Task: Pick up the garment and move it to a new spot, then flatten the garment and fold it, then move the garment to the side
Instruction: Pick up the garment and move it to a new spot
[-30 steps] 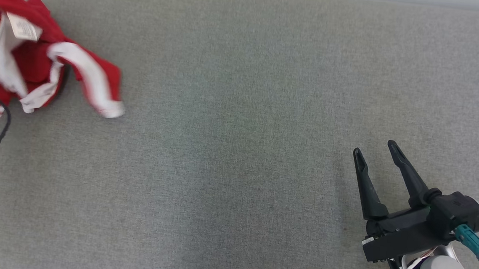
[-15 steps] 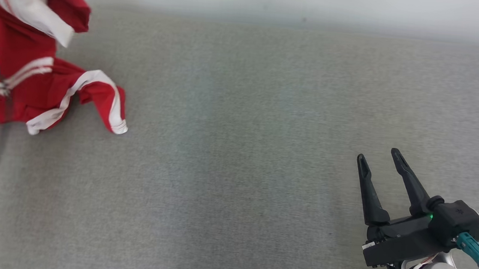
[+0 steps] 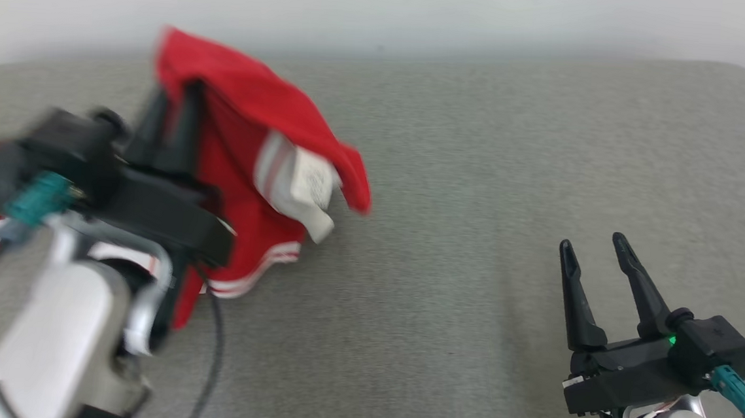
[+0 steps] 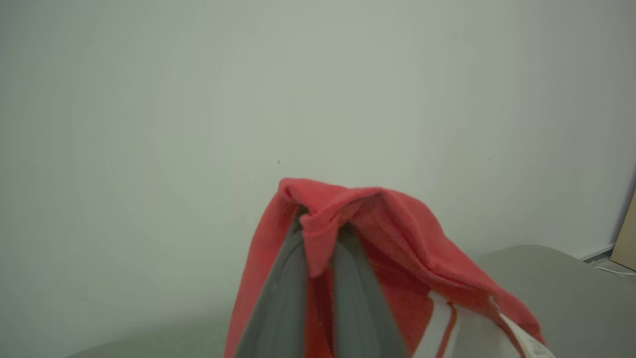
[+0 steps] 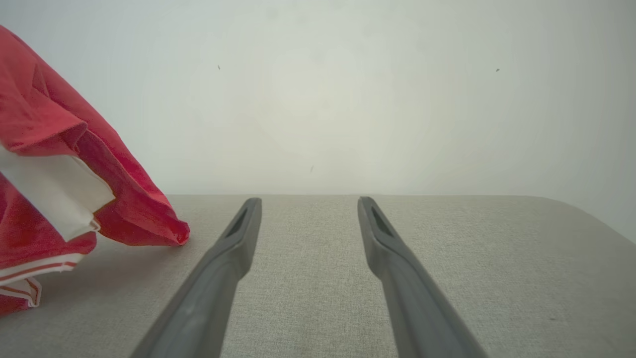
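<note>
- Your left jaws are clamped shut on the red garment (image 3: 255, 102), which drapes over their tips.
- Your right jaws gape empty over the tabletop (image 3: 442, 240), with the garment off to their left.

Red garment (image 3: 249, 102) with white stripes along the hems, a white panel and a white label. Bunched and lifted, pinched by one fold between the closed tips of the left gripper (image 4: 320, 223). Drapes over them like a tent, hanging down in loose folds. Sits over the left part of the grey surface (image 3: 479, 177), lower edges reaching it. Blurred in the head view.
</note>
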You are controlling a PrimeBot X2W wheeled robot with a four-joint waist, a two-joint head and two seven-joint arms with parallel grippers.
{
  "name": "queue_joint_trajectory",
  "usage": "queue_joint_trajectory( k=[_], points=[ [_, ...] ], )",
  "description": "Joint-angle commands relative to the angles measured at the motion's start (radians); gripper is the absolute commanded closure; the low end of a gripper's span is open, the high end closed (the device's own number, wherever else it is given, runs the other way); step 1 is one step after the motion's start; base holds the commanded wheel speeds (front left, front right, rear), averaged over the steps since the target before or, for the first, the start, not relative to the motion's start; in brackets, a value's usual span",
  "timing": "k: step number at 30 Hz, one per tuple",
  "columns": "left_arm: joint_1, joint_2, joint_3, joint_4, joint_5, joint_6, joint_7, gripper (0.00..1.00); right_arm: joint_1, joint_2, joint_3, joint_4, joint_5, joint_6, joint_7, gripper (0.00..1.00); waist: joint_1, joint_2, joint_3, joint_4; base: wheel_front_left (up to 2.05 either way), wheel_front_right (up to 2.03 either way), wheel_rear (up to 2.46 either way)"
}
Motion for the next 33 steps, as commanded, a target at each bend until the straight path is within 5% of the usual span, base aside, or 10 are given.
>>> queue_joint_trajectory(
  k=[1, 12, 22, 24, 25, 33],
  points=[
    [0.026, -0.023, -0.021, 0.013, -0.014, -0.004, 0.004, 1.00, -0.004, 0.001, 0.004, 0.005, -0.001, 0.000, -0.005, 0.00, 0.0002, 0.0001, 0.001, -0.075, 0.00, 0.00, 0.00],
    [-0.013, -0.208, -0.178, 0.311, -0.062, -0.095, -0.033, 1.00, -0.032, 0.007, 0.007, 0.035, 0.017, 0.000, -0.023, 0.00, 0.0002, 0.0001, 0.047, -0.274, 0.00, 0.00, 0.00],
    [-0.080, -0.274, -0.267, 0.603, -0.131, -0.183, -0.065, 0.98, -0.034, 0.010, 0.009, 0.068, 0.044, 0.000, -0.037, 0.00, 0.0002, 0.0001, 0.083, -0.356, 0.00, 0.00, 0.00],
    [-0.090, -0.277, -0.291, 0.647, -0.151, -0.209, -0.065, 0.09, -0.035, 0.010, 0.008, 0.074, 0.051, 0.000, -0.040, 0.00, 0.0002, 0.0001, 0.088, -0.352, 0.00, 0.00, 0.00],
    [-0.093, -0.279, -0.300, 0.659, -0.166, -0.222, -0.074, 0.00, -0.037, 0.010, 0.011, 0.077, 0.055, 0.000, -0.041, 0.00, 0.0002, 0.0001, 0.088, -0.348, 0.00, 0.00, 0.00],
    [-0.091, -0.279, -0.360, 0.592, -0.224, -0.266, -0.138, 0.00, -0.036, 0.009, 0.013, 0.087, 0.044, 0.000, -0.045, 0.00, 0.0002, 0.0001, 0.056, -0.277, 0.00, 0.00, 0.00]
  ],
)
